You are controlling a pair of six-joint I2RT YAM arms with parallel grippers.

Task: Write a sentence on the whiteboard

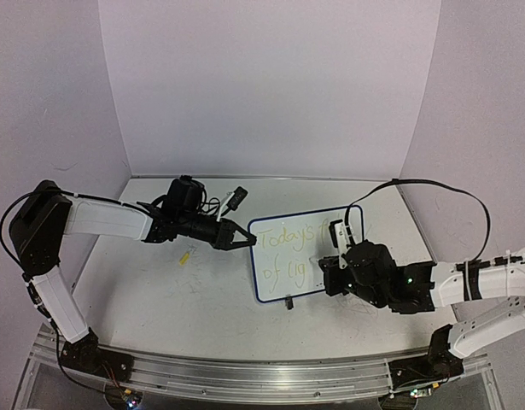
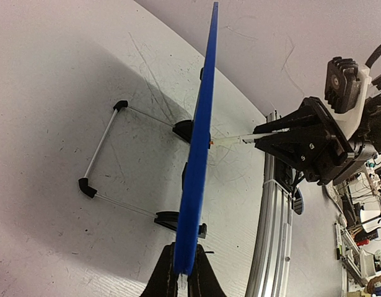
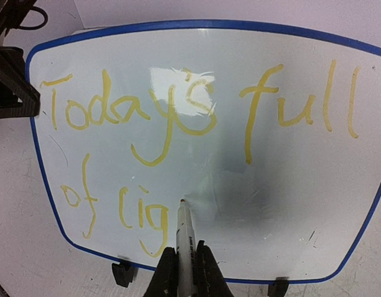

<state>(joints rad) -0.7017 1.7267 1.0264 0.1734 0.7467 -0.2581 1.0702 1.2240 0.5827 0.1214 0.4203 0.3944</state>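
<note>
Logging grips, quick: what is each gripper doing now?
Left gripper: shut on the blue-framed white whiteboard.
Right gripper: shut on the slim white marker pen.

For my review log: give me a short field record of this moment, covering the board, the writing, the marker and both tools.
board: whiteboard, blue-framed, standing on the table
left tool: shut on the whiteboard's side edge
right tool: shut on a marker
marker tip: at the board face, just after the "g"
writing: sentence in yellow, two lines, reads "Today's full of lig"
progress: last word unfinished
</note>
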